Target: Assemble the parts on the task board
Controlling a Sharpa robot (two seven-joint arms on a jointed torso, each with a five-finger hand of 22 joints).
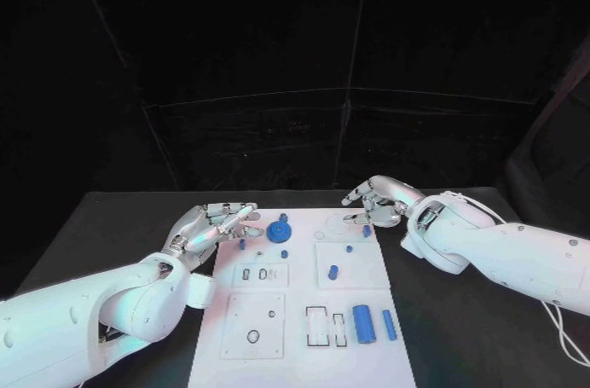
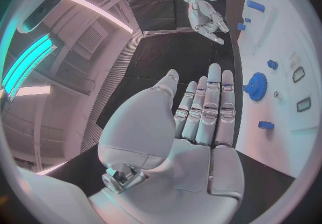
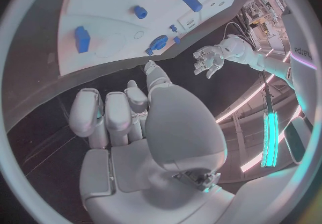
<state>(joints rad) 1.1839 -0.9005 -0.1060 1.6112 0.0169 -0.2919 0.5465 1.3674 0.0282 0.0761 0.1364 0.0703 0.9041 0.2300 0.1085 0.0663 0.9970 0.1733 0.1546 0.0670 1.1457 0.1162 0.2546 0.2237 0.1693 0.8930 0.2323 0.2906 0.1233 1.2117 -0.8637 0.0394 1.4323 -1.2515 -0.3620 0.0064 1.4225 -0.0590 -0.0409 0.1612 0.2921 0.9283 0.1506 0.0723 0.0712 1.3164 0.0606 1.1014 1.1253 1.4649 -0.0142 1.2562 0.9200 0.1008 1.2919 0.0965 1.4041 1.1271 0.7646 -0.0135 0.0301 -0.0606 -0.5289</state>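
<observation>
1. The left robot hand [image 1: 219, 223] hovers at the far left edge of the task board [image 1: 295, 354], fingers stretched out straight and a little apart, holding nothing. The left wrist view shows the same: flat palm, empty.
2. The right robot hand [image 1: 375, 202] hangs over the far right corner of the board. Its fingers are curled inward, and the right wrist view shows nothing between them, so I judge it empty and still partly open.
3. Both hands sit over the far end, probably because the loose small parts lie there: a blue gear [image 1: 279, 231] just beside the left hand's fingertips, and a small blue block [image 1: 367, 230] just under the right hand.
4. The board is a long white plate on the black tabletop [image 1: 111, 226], with raised panels carrying slots and holes.
5. A short blue peg [image 1: 332, 273] lies on the middle panel. Nearer, on the right, lie a thick blue cylinder [image 1: 364, 323] and a thinner blue rod [image 1: 389, 324], side by side and apart.
6. These pieces all seem unassembled, so the task looks early.
</observation>
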